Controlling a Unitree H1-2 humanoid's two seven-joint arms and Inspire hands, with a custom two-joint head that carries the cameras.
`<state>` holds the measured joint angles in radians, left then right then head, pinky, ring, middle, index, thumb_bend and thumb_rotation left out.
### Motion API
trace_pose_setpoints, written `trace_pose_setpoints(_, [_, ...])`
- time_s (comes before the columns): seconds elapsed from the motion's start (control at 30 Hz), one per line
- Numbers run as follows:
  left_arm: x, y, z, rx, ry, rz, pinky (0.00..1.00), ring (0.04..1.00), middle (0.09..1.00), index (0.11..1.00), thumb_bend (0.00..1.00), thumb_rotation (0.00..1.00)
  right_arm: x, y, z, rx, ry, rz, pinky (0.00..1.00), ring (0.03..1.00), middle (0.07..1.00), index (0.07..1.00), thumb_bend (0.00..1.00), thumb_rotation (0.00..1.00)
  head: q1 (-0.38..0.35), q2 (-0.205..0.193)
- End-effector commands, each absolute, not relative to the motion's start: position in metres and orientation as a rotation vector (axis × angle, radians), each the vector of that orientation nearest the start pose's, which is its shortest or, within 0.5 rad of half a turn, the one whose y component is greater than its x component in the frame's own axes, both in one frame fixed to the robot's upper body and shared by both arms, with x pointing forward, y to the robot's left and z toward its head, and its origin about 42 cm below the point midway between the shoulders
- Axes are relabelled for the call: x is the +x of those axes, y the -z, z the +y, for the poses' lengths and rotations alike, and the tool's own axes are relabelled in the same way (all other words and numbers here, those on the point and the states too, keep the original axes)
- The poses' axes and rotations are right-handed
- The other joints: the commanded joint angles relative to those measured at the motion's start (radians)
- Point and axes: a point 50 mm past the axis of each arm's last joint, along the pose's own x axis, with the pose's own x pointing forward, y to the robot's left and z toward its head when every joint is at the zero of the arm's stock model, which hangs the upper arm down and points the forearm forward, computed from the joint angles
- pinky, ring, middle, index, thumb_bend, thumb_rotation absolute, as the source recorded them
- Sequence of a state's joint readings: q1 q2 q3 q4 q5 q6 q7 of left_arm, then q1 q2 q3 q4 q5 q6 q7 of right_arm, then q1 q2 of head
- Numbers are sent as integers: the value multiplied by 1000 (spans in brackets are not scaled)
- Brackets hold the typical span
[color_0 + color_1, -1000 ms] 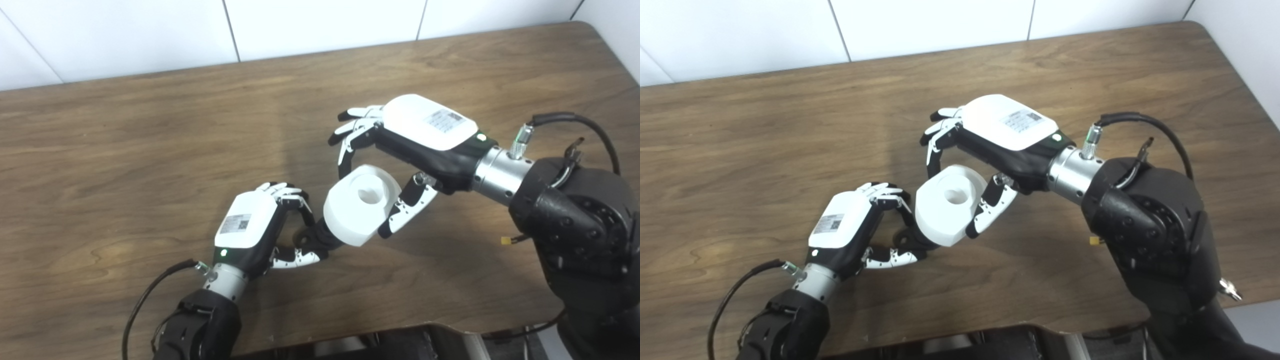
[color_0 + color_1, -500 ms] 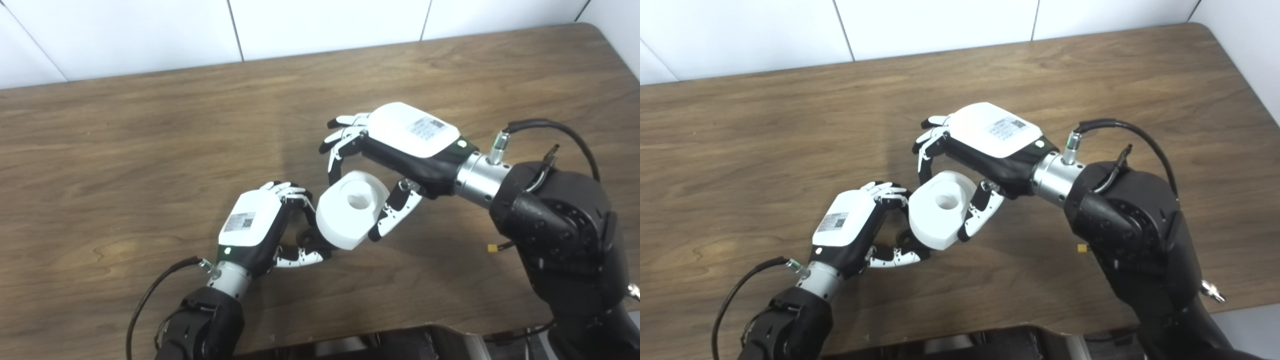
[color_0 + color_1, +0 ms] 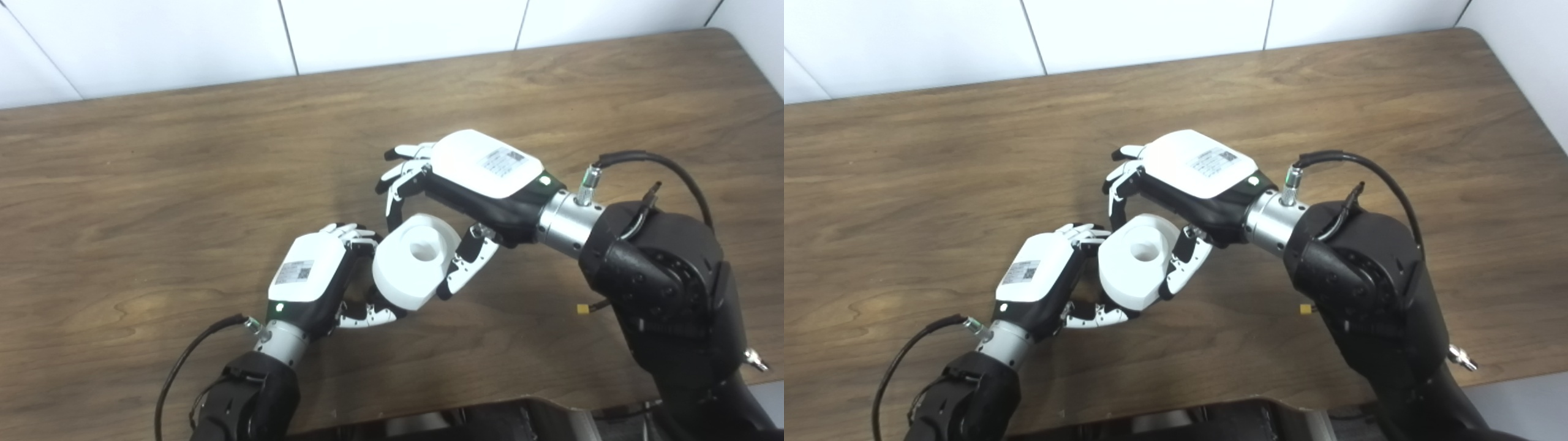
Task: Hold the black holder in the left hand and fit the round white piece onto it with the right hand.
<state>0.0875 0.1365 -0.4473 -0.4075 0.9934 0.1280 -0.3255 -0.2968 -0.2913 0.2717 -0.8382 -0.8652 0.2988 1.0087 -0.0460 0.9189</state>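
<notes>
Since a second ago the right robot hand (image 3: 456, 202) has pushed the round white piece (image 3: 411, 260) it grips against the left robot hand (image 3: 321, 278) — fitting underway. Black holder, seemingly clamped there, is hidden; next, press home along its axis.

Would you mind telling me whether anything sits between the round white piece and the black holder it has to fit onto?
Nothing visible does. The right hand holds the round white piece right against the left hand. The black holder is almost wholly hidden behind the piece, so the seating cannot be judged.
</notes>
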Motion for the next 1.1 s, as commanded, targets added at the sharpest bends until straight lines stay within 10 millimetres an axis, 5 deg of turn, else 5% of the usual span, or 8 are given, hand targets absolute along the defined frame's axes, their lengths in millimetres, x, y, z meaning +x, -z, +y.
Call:
trace_pose_setpoints(0.0, [219,-158,127,1060,520,-216,912,856,779,486,516,53,245,-321,-169,-1286,-633,-454,899,929,803,484,520,149,-1,1])
trace_pose_setpoints(1.07, [216,-165,128,1052,515,-220,912,852,777,487,516,53,239,-306,-161,-1259,-663,-413,885,928,806,485,520,146,-15,16])
